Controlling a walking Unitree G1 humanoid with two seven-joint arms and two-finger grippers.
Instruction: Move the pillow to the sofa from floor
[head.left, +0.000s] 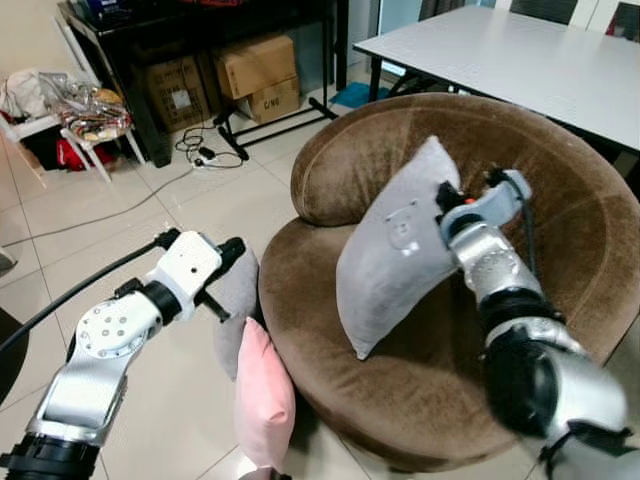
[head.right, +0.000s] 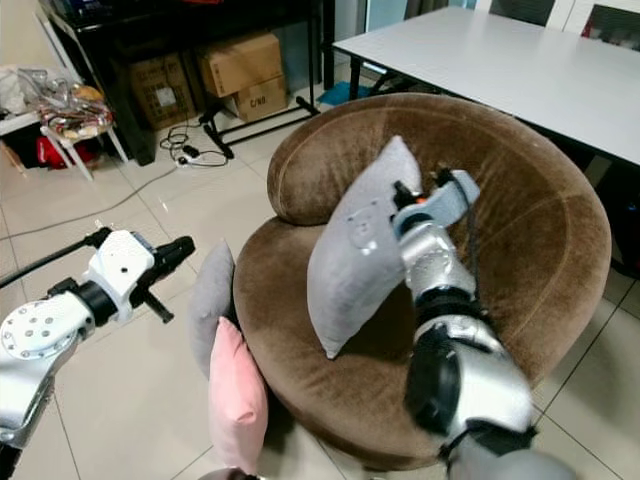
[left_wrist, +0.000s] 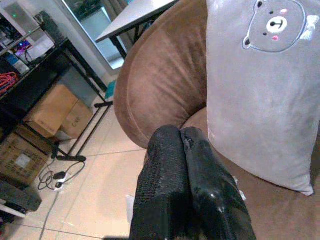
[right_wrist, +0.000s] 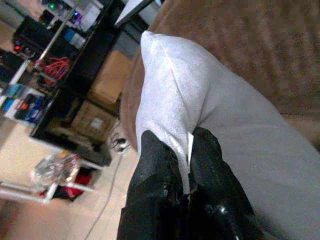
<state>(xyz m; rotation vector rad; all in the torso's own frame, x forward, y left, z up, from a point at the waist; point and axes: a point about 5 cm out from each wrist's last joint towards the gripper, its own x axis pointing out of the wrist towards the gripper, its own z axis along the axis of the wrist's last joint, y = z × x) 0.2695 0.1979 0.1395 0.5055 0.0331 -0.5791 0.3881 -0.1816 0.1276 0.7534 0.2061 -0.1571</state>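
My right gripper (right_wrist: 187, 172) pinches the edge seam of the grey bear-print pillow (head.left: 395, 250), its two black fingers closed narrowly on the fabric. The pillow stands tilted on one corner over the seat of the round brown sofa (head.left: 560, 230), its upper part leaning right, toward the middle of the backrest. It is already off the floor and above the cushion, so I judge the task to be near its end, with only the set-down and release remaining.

My left gripper (left_wrist: 187, 190) hovers over the tiled floor (head.left: 120, 250) at the near left of the sofa, fingers pressed together and holding nothing. Just beside it, a second grey pillow (head.left: 235, 300) and a pink pillow (head.left: 265, 395) lean against the sofa's outer edge.

Risk, as I judge it: the pillow balances on a single corner near the front of the seat. If I let go while it stands this steeply, it may topple forward over the rim and onto the floor. The thin seam grip may also slip if I swing the arm quickly.
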